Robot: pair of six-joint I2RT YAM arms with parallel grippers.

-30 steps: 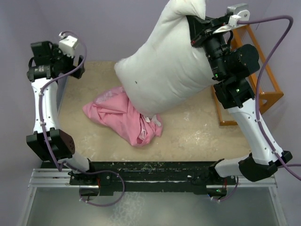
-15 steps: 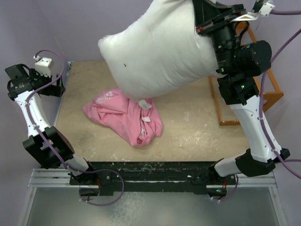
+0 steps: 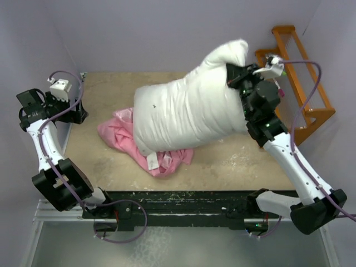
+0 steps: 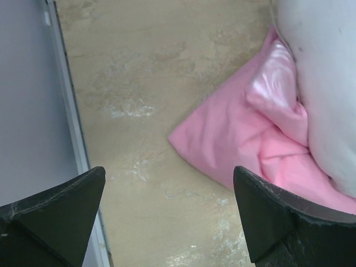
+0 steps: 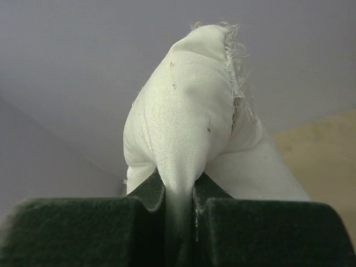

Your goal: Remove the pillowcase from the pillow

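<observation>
On the near bench [image 3: 239, 161] we saw the pillowcase [image 3: 114, 133] crumpled under the pillow [image 3: 183, 111]. Farther back, the right arm [image 3: 289, 156] reached inward, jaws pinching the pillow's corner; the left arm [image 3: 44, 142] stood folded at the edge, jaws spread.

Even soft light, near fingers blurred

A robot lab cell. Plain lilac walls [image 3: 139, 33] box in a stained tabletop [image 3: 233, 161]; an orange rack [image 3: 317, 117] stands beside the right gripper [image 3: 230, 82].
</observation>
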